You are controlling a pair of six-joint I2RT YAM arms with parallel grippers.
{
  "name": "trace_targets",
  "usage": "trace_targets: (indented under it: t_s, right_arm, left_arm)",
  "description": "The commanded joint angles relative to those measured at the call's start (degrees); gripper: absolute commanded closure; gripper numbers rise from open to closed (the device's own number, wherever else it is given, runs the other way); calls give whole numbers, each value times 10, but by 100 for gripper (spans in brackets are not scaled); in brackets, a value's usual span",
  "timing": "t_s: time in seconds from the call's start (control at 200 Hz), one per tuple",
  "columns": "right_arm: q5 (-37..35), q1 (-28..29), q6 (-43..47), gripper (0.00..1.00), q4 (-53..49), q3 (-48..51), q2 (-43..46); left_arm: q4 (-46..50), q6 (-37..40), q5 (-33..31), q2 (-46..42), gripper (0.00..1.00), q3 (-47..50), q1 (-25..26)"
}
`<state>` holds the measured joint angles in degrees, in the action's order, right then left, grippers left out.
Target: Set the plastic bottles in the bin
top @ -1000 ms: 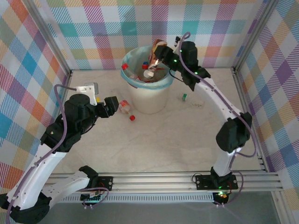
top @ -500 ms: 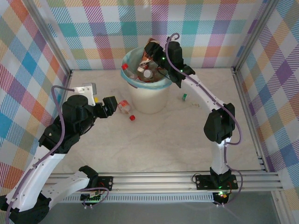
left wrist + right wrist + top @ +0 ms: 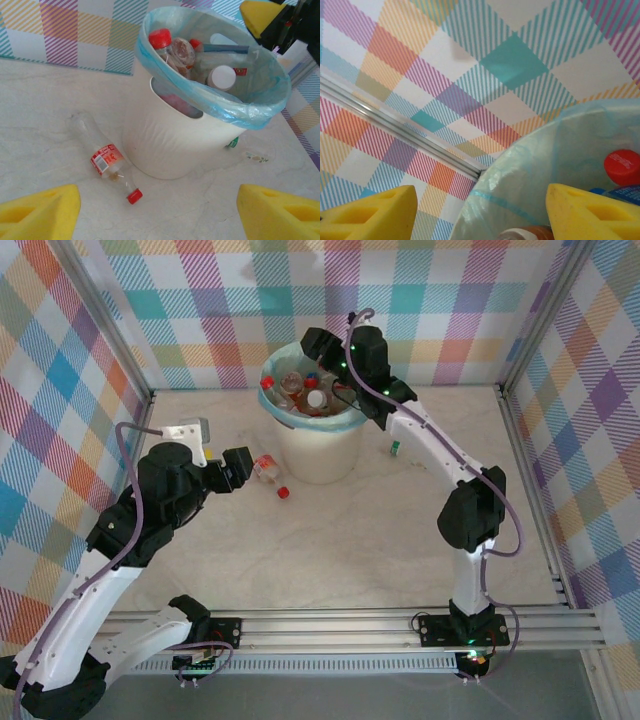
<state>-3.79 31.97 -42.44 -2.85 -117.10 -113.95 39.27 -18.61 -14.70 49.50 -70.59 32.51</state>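
The right end effector (image 3: 315, 342) hangs over the bin (image 3: 318, 452), pads parted and empty (a good drop spot); plastic bottles (image 3: 176, 51) lie piled below it. The left end effector (image 3: 160, 212), likewise spread and empty, faces a red-capped bottle (image 3: 106, 161) lying just ahead on the bench (image 3: 40, 100), likely lined up to pick it.

Pastel plaid walls (image 3: 200, 300) enclose a pale marbled tabletop (image 3: 330, 550).

The bin (image 3: 165, 145) is cream-white with a light blue liner (image 3: 250, 112), the walls (image 3: 200, 310) pastel plaid.
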Motion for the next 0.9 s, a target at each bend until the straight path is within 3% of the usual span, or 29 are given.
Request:
trace_targets:
  t_s: [0.0, 0.1, 0.25, 0.37, 0.49, 0.765, 0.895]
  right_arm:
    - [27, 5, 40, 33, -35, -69, -13]
    - [57, 11, 66, 35, -106, -160, -61]
    - [98, 17, 103, 49, -257, -357, -175]
    - [117, 18, 106, 61, -266, -343, -197]
    - [137, 24, 106, 66, -270, -320, -209]
    - [143, 26, 122, 65, -277, -368, -216]
    - [123, 26, 157, 58, -266, -378, -172]
  left_arm:
    - [10, -5, -13, -5, 18, 5, 4]
    - [13, -4, -17, -5, 18, 5, 4]
    - [14, -4, -18, -2, 18, 6, 4]
    - [18, -5, -19, -3, 18, 6, 4]
    - [23, -4, -22, -3, 18, 9, 3]
    - [24, -6, -25, -1, 18, 8, 4]
    - [22, -6, -25, 1, 18, 5, 3]
